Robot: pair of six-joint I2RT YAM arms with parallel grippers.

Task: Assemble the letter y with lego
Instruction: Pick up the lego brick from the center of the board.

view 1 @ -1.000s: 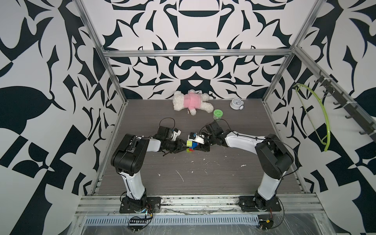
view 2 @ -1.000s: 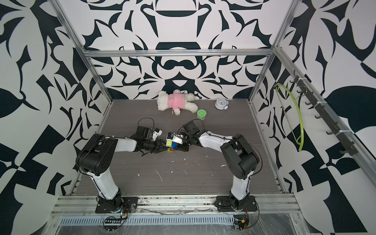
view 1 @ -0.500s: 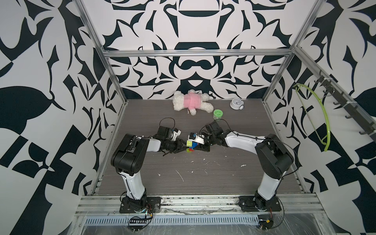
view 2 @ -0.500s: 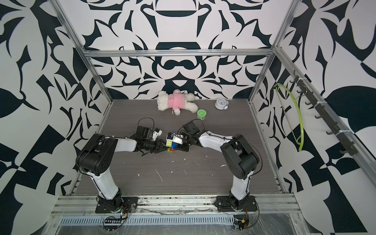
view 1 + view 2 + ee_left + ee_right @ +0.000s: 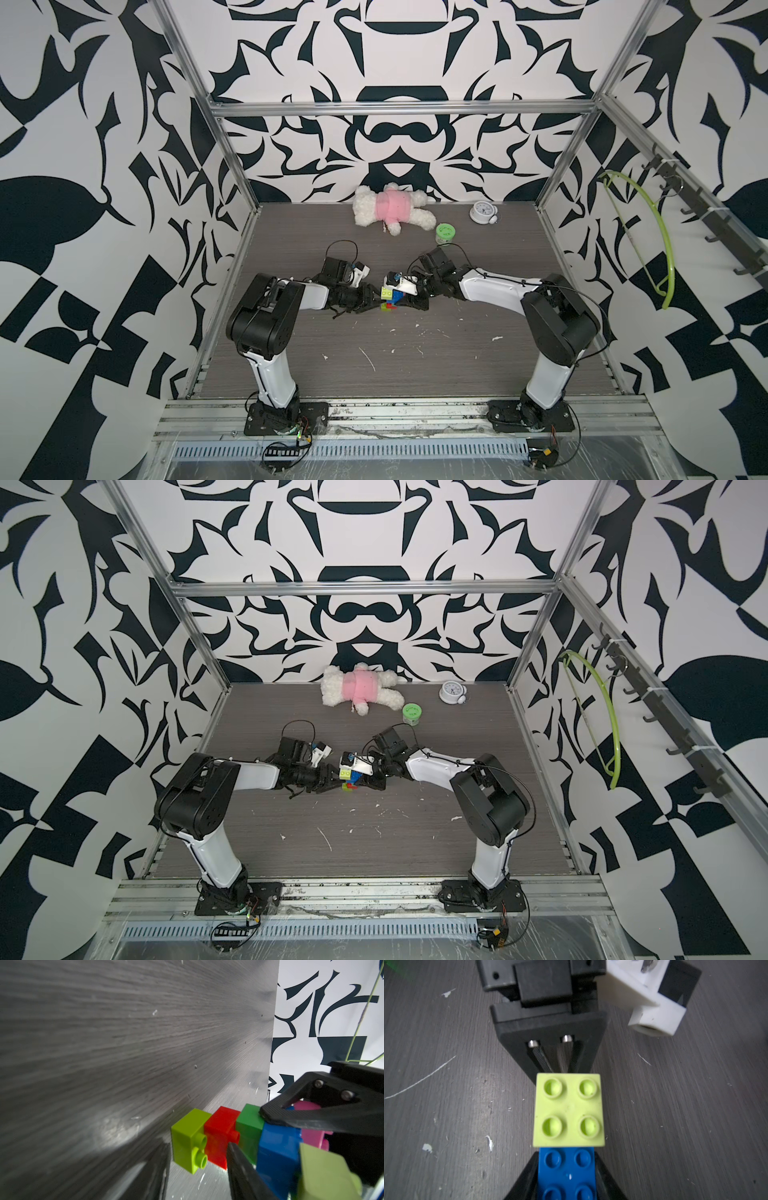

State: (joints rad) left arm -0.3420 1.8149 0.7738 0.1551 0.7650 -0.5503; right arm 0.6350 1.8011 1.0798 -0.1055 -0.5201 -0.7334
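Letter y [image 5: 392, 300] nearly done, centre of the counter [image 5: 415, 365].
The lego [image 5: 221, 1124] looks all joined; seating and release likely remain. Right end effector [image 5: 566, 1159], at its 3 o'clock, clamps the blue brick [image 5: 566, 1174]; left end effector [image 5: 198, 1146], at 9 o'clock, straddles the stem [image 5: 191, 1126] part-open, grip unclear.

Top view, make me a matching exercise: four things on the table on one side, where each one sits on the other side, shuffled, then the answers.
Things:
1. plush toy
2. alarm clock
3. green jar
4. lego bricks

Places:
A. middle of the table
B. near the far right corner
C. lying by the back wall, near its middle
D. between toy and clock, slightly nearer the front

Pairs: 1-C, 2-B, 3-D, 4-A
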